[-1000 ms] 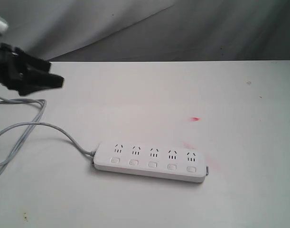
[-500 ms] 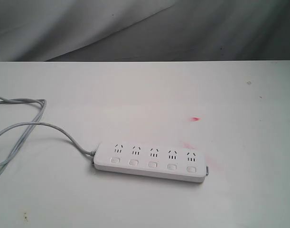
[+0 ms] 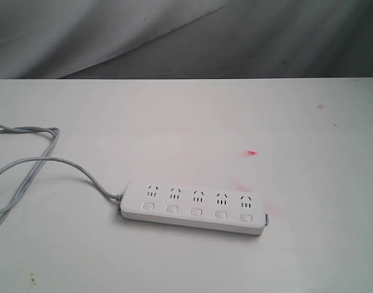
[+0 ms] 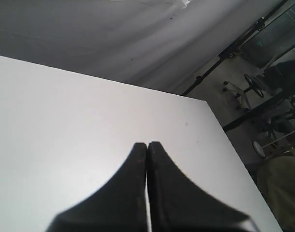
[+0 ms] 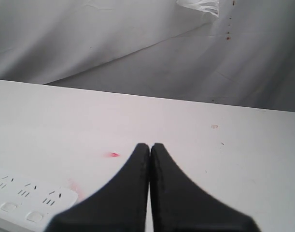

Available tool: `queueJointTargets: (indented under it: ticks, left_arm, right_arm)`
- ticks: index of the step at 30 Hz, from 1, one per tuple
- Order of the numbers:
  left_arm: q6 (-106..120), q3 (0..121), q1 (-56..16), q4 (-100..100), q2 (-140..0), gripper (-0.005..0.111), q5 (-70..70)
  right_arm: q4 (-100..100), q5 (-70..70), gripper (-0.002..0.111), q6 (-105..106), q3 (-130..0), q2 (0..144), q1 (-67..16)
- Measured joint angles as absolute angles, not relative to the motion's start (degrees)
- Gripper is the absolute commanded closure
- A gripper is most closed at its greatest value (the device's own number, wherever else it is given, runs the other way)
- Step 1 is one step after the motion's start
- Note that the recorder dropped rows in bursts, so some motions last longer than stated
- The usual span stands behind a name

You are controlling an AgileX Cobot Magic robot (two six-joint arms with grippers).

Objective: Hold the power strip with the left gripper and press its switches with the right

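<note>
The white power strip [image 3: 194,209] lies flat on the white table, towards the front, its grey cord [image 3: 33,162] curling off to the left edge. Its switches [image 3: 196,211] sit in a row along its near side. No arm shows in the exterior view. In the left wrist view my left gripper [image 4: 147,144] is shut with nothing in it, over bare table, and the strip is out of that view. My right gripper [image 5: 150,145] is shut and empty too; one end of the power strip [image 5: 26,199] shows beside it, apart from the fingers.
A small red mark [image 3: 252,152] and a pink smear [image 3: 275,210] lie on the table right of the strip. Grey cloth [image 3: 186,36] hangs behind the table's far edge. Stands and wheeled gear [image 4: 253,82] are beyond the table's side.
The left gripper, seen open at the far left a second ago, has left the exterior view and now stands shut. The power strip and cord have not moved.
</note>
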State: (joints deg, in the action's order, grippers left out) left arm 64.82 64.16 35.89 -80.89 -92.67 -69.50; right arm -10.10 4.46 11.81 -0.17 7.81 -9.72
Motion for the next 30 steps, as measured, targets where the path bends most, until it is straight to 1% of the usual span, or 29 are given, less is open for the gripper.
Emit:
queueJointTargets:
  ticks: [10, 20, 30]
  left_arm:
    - [64.82, 64.16, 35.89, -80.89, -92.67, 0.106, -69.50]
    - [59.43, 64.16, 35.94, -80.83, -92.05, 0.106, -69.50]
    - [59.23, 62.26, 35.94, -83.47, -81.44, 0.106, -69.61]
  right_arm:
    - [-10.10, 4.46, 0.108, 11.81, -0.17, 7.81, -9.72]
    - [-10.10, 4.46, 0.108, 11.81, -0.17, 7.81, -9.72]
    - [-10.10, 4.46, 0.108, 11.81, -0.17, 7.81, -9.72]
